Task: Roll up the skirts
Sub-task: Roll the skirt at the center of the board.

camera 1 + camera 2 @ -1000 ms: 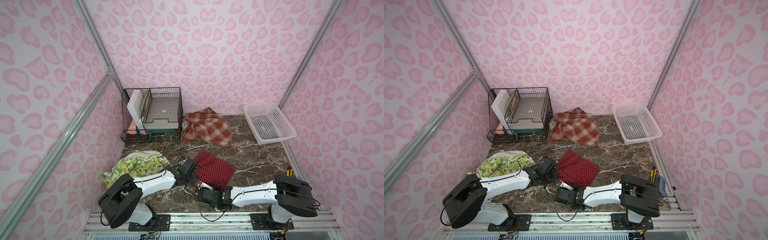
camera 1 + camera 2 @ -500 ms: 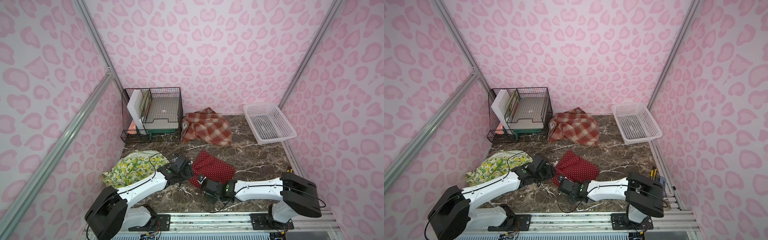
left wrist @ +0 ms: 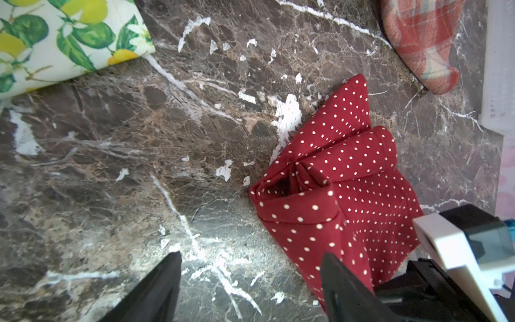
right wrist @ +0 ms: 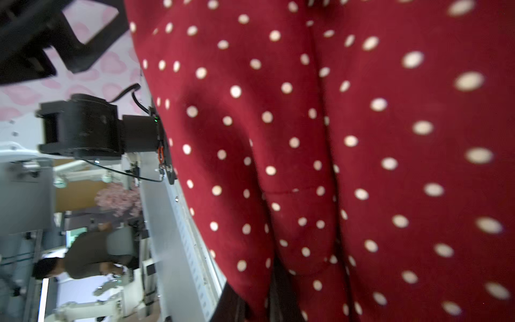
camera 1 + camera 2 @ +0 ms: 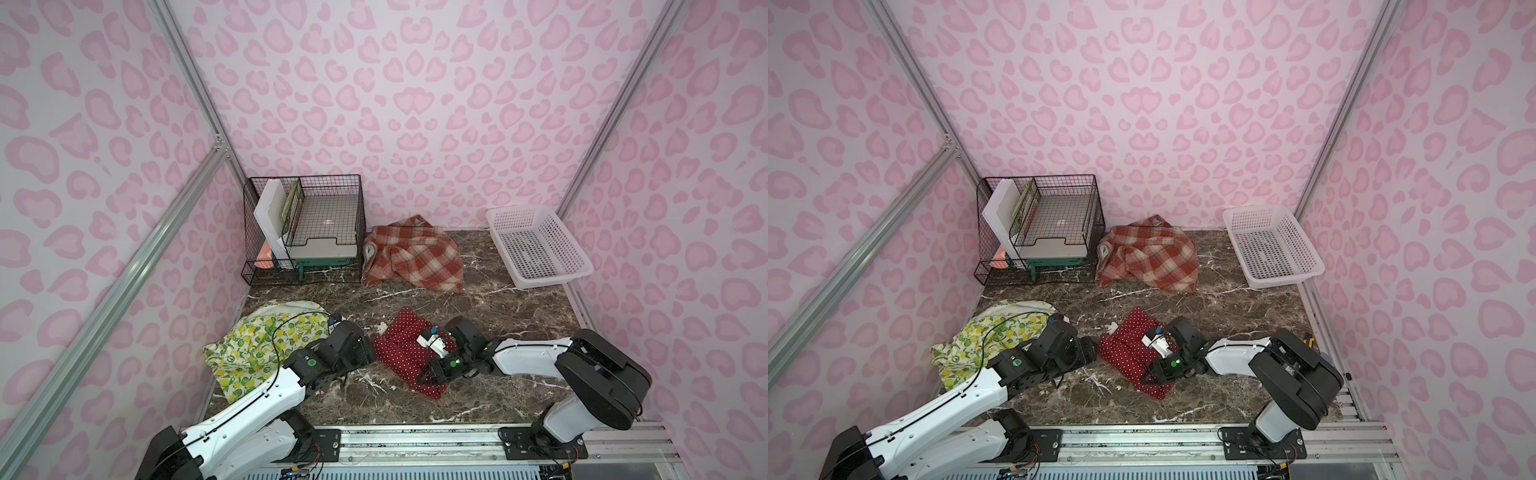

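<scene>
arms: both are bolted to the metal rail (image 5: 415, 440) at the near edge and reach in low over the brown marble tabletop (image 5: 511, 307), nearly meeting in the middle.
left gripper (image 3: 250, 255): fingers spread wide. The left wrist view shows mostly bare marble between them. One black finger (image 3: 342, 287) sits right up against the edge of the red polka-dot skirt (image 3: 348, 195) but isn't pinching it.
right gripper (image 5: 426, 372): down on the right side of that same skirt. In the right wrist view it looks pinched together on a fold of the dotted cloth, which bulges up just past the fingers.
red polka-dot skirt: near the centre of the table, between the two grippers. It's partly folded over itself, with layered folds and an open curl at the end facing the left arm, so it's a loose bundle and not a tidy roll.
lemon skirt (image 5: 257, 345): near left, crumpled and spread out. The left arm and its black cable cross over it, and it's apart from the red one.
plaid skirt (image 5: 415, 257): far back in the middle, a rumpled heap against the pink wall (image 5: 415, 124), just beside the wire rack.
wire rack (image 5: 249, 232): far left corner, with a white board standing in it.
white basket (image 5: 552, 279): far right corner, well apart from all three skirts.
</scene>
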`<state>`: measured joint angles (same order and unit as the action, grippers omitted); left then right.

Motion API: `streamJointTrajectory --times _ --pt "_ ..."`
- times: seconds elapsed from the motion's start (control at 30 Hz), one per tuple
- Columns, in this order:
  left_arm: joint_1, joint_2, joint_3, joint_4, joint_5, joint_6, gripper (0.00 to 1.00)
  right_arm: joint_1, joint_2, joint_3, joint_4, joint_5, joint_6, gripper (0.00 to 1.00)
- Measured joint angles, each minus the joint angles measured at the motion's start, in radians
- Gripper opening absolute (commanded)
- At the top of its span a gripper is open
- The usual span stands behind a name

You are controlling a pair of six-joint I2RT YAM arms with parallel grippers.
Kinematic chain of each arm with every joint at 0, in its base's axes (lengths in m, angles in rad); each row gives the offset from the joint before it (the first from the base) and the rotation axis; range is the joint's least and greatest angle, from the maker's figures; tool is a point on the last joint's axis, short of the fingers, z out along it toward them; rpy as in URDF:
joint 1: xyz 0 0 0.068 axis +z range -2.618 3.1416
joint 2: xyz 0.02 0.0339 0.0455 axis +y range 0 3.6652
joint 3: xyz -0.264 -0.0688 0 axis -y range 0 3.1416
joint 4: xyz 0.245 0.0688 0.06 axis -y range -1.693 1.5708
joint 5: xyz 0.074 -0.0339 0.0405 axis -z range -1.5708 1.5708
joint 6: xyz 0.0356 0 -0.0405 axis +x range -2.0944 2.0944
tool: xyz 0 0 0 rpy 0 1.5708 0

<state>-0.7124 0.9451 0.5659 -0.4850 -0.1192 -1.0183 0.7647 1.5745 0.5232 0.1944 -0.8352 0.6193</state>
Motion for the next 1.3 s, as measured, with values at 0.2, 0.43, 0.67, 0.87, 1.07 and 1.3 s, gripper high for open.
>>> streamJointTrajectory --times 0.2,0.43,0.67,0.87,1.07,1.3 --pt "-0.061 0.122 0.049 0.052 0.010 0.000 0.83 -0.116 0.045 -0.040 0.106 -0.123 0.058 0.00" --pt "-0.087 0.229 0.069 0.167 0.032 0.000 0.85 -0.194 0.115 -0.014 0.111 -0.190 0.048 0.00" --pt "-0.089 0.356 0.063 0.282 0.039 -0.008 0.86 -0.225 0.142 0.005 0.072 -0.198 0.005 0.01" --pt "-0.089 0.376 0.085 0.363 0.014 -0.012 0.87 -0.230 0.187 0.008 0.090 -0.234 -0.014 0.01" --pt "-0.084 0.412 0.080 0.438 0.010 -0.003 0.87 -0.239 0.207 0.022 0.080 -0.254 -0.024 0.01" --pt "-0.055 0.569 0.073 0.545 0.035 0.006 0.85 -0.249 0.206 0.019 0.072 -0.256 -0.029 0.01"
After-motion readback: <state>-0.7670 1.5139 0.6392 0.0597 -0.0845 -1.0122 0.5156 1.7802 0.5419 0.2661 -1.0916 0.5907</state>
